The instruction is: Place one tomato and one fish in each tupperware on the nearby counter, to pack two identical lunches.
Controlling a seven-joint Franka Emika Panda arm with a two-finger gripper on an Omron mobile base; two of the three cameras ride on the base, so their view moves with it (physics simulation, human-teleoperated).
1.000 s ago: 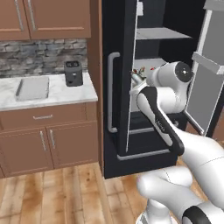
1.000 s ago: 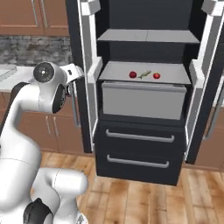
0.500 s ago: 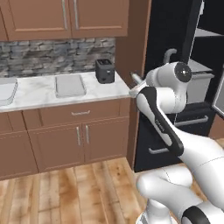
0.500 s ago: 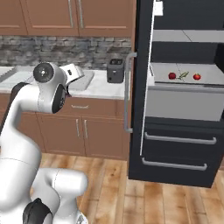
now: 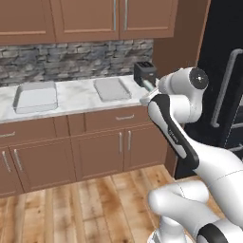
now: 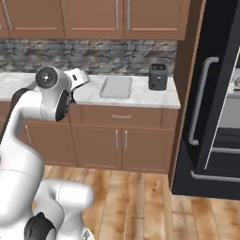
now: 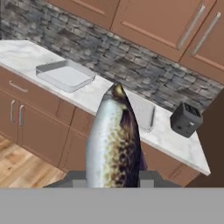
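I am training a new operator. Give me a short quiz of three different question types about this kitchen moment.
1. True or false: both tupperware trays, the left one and the right one, have no food inside.
2. What does the end effector hold? A) a tomato B) a silvery fish C) nothing
3. Fill in: the black toaster stands on the counter between the right tray and the ____.

Key: 1 true. 2 B, the fish stands up between the fingers. 3 fridge.
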